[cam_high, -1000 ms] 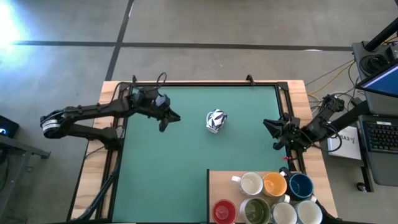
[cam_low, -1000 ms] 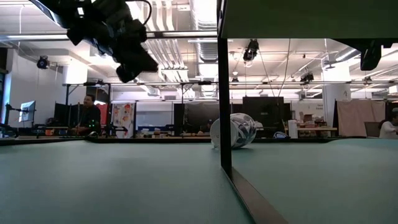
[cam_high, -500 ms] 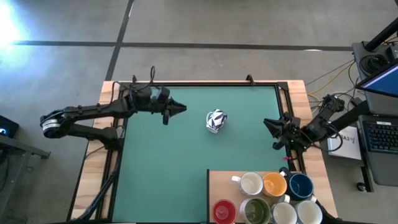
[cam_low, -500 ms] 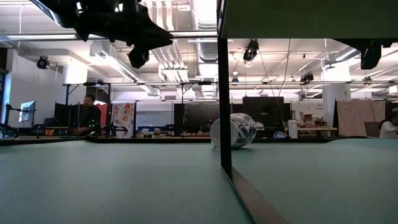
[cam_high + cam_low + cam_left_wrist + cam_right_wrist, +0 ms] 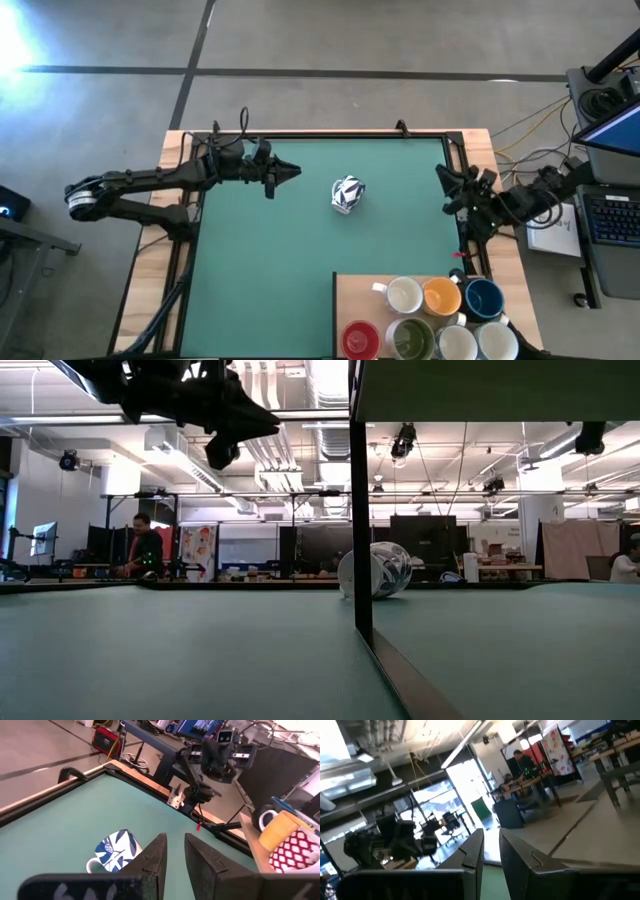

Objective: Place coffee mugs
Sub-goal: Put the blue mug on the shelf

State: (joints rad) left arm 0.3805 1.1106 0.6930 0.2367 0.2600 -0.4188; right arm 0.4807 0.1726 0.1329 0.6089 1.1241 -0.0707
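**One patterned mug alone on the mat, the rest grouped at lower right**

We see a white mug with a dark blue leaf pattern (image 5: 347, 193) lying on its side near the centre of the green mat (image 5: 300, 260). At the lower right of the high view, on a wooden board (image 5: 355, 295), stand the other mugs close together: a white mug (image 5: 404, 296), an orange mug (image 5: 442, 295), a dark blue mug (image 5: 484, 298), a red mug (image 5: 359, 340) and an olive-lined mug (image 5: 413, 340), with more white ones cut by the frame edge.

The desk (image 5: 175, 150) has a wooden rim and stands on grey concrete floor. In the low view a dark upright post (image 5: 360, 510) crosses the middle, partly hiding the patterned mug.

The left end effector (image 5: 290, 173) hangs at centre-left, fingers nearly pressed together, holding nothing. The right end effector (image 5: 443, 176) sits at the desk's right edge, likewise almost closed and empty.
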